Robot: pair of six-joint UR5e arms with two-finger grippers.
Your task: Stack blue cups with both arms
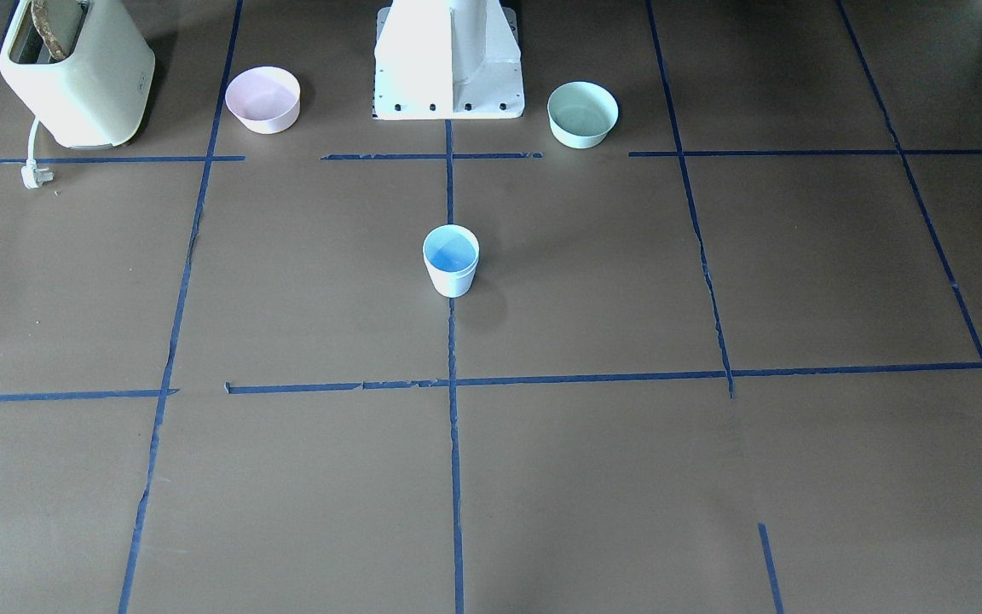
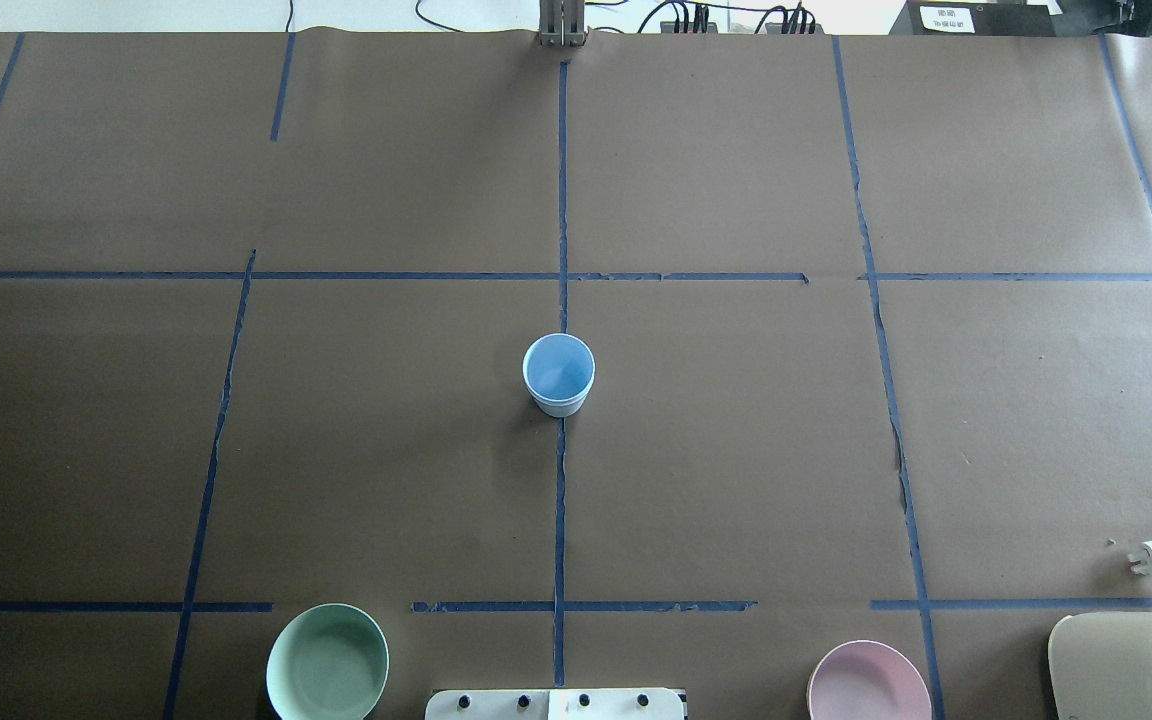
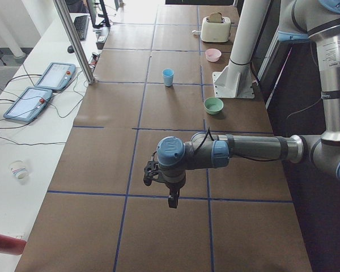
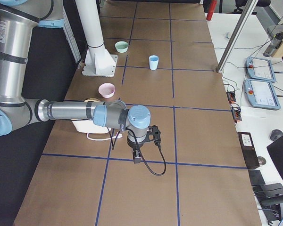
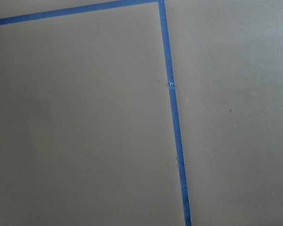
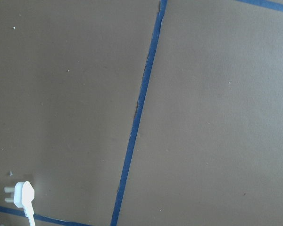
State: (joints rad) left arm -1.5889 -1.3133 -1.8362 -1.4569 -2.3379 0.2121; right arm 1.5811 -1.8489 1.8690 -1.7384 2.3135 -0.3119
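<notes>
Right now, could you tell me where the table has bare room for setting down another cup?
The taped squares on either side of the blue cup are bare, as is the whole far row beyond it. It is crowded along the robot's edge: mint-green bowl, pedestal base, pink bowl, toaster and its plug.

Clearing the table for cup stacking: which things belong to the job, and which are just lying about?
Belongs: pale blue tapered plastic cup, mid-table; silver-grey left arm; right arm.
Lying about: wide pink bowl; wide mint-green bowl; cream toaster, white plug.
</notes>
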